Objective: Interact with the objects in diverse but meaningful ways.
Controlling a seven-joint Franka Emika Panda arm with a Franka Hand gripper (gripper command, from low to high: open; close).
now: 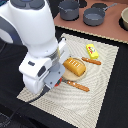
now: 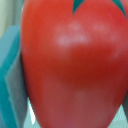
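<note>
Jaws are closed on an object: the wrist view is almost filled by the red tomato (image 2: 75,65), green calyx at its crown, so it sits right between them. A grey-teal surface beside it may be a finger, suggesting a grasp. On the worktop's woven mat (image 1: 100,95), the ridged pastry (image 1: 74,66) rests on a plate (image 1: 86,75), the yellow block (image 1: 92,51) and sausage (image 1: 91,61) just beyond, a matching one (image 1: 77,86) nearer. Grey pots (image 1: 80,11) stand close together.
</note>
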